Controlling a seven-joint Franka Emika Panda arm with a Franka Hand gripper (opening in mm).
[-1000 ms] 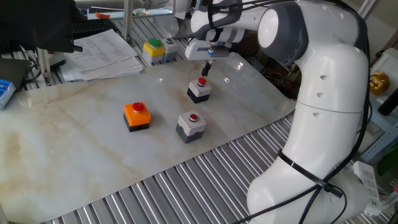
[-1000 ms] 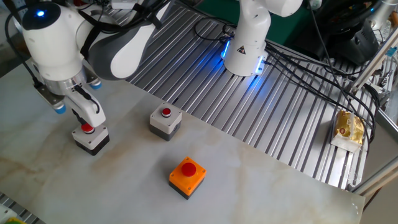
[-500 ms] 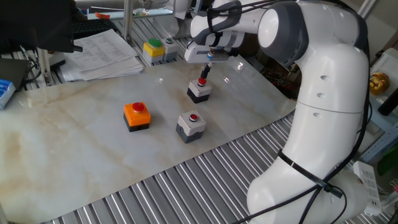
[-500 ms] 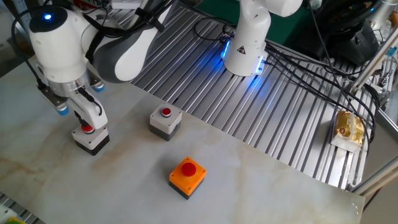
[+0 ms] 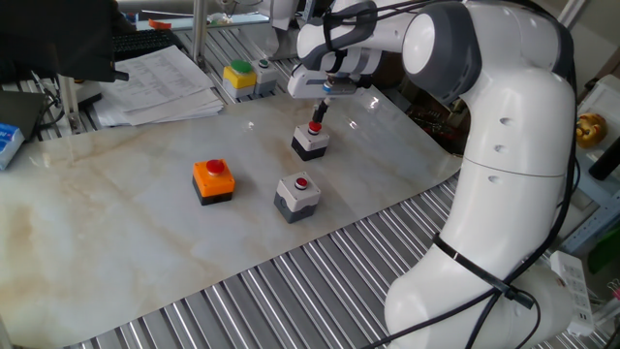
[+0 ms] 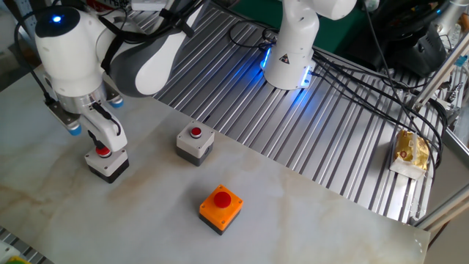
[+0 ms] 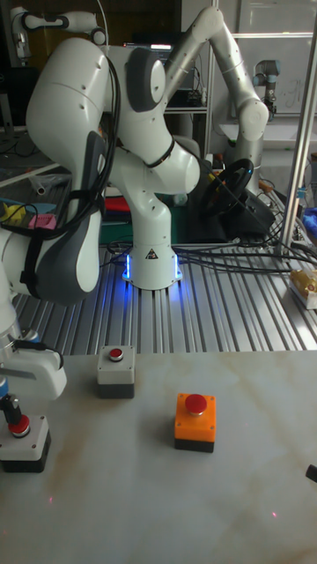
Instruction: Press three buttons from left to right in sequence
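Three buttons, orange box (image 5: pixel 213 180), grey box (image 5: pixel 296 197), white-topped box (image 5: pixel 310 142), red caps

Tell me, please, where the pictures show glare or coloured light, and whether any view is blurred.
The other fixed view and the tall fixed view both show a blue glow at the working robot's base; one fixed view has bright reflections on the marble table near the gripper; all three views look sharp.

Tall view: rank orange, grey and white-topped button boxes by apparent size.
1. Orange box, looks largest.
2. White-topped box, then grey box, which looks smaller. The grey one sits farther from the camera, and the hand on the white-topped one's button hides part of it.
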